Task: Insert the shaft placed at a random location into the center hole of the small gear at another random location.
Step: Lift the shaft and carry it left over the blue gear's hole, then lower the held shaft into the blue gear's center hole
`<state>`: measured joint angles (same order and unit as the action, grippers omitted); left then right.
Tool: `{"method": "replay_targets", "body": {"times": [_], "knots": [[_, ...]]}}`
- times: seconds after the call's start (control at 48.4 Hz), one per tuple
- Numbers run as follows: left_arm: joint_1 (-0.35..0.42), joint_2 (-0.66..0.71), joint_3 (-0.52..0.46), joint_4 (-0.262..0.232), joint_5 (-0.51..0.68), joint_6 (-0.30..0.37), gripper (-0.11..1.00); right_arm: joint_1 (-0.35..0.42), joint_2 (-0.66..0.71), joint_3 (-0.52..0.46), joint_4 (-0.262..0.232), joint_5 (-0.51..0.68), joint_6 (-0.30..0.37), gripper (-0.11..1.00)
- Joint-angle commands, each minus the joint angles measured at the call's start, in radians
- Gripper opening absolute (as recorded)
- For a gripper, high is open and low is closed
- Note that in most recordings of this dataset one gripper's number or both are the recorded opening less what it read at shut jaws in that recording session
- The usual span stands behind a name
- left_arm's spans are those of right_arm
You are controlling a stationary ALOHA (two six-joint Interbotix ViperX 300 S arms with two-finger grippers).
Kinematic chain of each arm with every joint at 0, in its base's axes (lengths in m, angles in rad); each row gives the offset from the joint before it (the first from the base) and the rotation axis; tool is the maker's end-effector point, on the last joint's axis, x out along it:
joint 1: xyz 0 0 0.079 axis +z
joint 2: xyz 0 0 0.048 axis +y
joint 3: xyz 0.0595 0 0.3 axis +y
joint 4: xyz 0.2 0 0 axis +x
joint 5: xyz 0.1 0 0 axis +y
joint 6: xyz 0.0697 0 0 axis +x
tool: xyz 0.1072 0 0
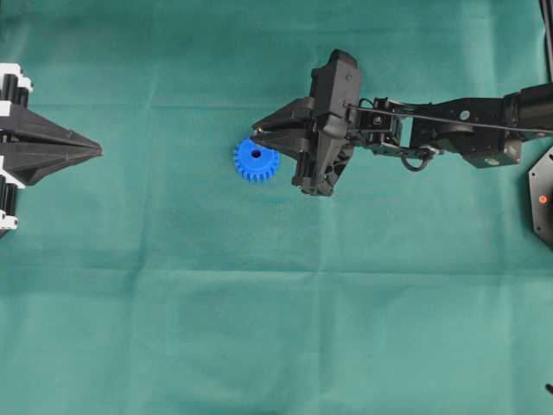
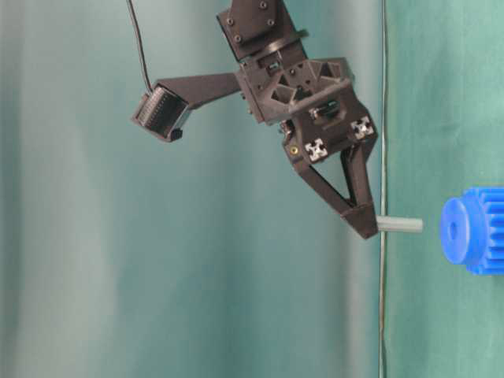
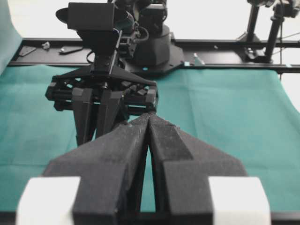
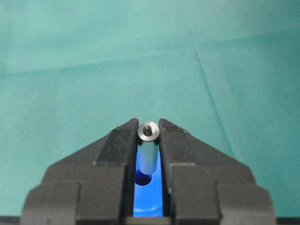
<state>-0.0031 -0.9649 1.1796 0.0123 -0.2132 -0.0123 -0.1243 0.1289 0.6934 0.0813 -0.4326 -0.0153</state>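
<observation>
Above the green cloth (image 1: 276, 303), my right gripper (image 1: 256, 131) clenched on the shaft (image 4: 148, 150), pin held between both fingertips just over the small gear (image 1: 257, 161), center hole (image 1: 257, 156) uncovered below, my left gripper (image 1: 97, 151) pressed closed, holding nothing, well apart at the edge.

Overhead: pin can't be made out, hidden under right gripper (image 1: 256, 131), which also covers part of gear (image 1: 256, 161). Table-level view cuts gear (image 2: 473, 230) off at right edge. Wrist cam: only a strip of gear (image 4: 149, 190) shows btwn fingers.
</observation>
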Motion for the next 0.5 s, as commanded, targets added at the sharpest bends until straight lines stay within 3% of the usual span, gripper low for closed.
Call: {"method": "replay_targets", "body": {"times": [0.0, 0.475], "knots": [[0.002, 0.006, -0.023, 0.002, -0.005, -0.002, 0.00, 0.003, -0.012, -0.028, -0.002, 0.002, -0.011, 0.13], [0.002, 0.006, -0.023, 0.002, -0.006, 0.000, 0.00, 0.014, 0.029, -0.048, 0.000, 0.000, -0.006, 0.13]]}}
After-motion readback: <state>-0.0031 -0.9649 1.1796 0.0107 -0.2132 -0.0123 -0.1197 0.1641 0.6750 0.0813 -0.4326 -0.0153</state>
